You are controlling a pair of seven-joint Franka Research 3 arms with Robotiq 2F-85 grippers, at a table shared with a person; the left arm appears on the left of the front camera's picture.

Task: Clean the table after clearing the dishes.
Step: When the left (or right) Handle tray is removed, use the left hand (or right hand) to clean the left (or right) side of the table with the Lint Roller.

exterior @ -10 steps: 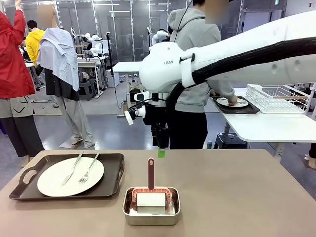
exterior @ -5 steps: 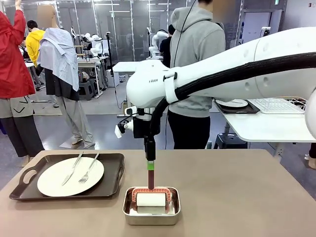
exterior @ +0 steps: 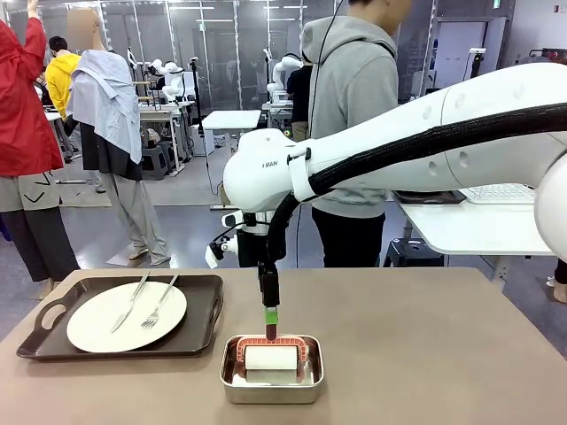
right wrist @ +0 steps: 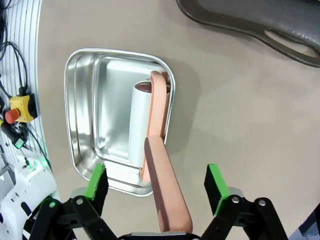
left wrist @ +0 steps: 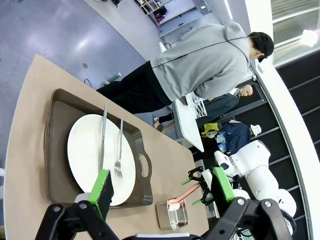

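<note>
A dark brown tray (exterior: 53, 314) at the left of the table (exterior: 443, 354) carries a white plate (exterior: 97, 328) with a knife (exterior: 131, 301) and fork (exterior: 159, 305). In a steel pan (exterior: 271, 390) at the front middle stands a lint roller (exterior: 270, 357) with its reddish handle (right wrist: 162, 200) upright. My right gripper (exterior: 270, 312) hangs straight over it. In the right wrist view its fingers (right wrist: 95, 182) stand wide on either side of the handle, not touching it. My left gripper (left wrist: 162, 182) is open and empty, high off to the side of the plate (left wrist: 87, 150).
A person in a grey hoodie (exterior: 354, 88) stands at the table's far edge, beside a white side table (exterior: 478, 230). The right half of the tabletop is bare. The tray's handle (right wrist: 290, 40) lies close to the pan.
My right arm has come down and toward me, so its fingers now straddle the roller's handle. The person has straightened up from the side table.
</note>
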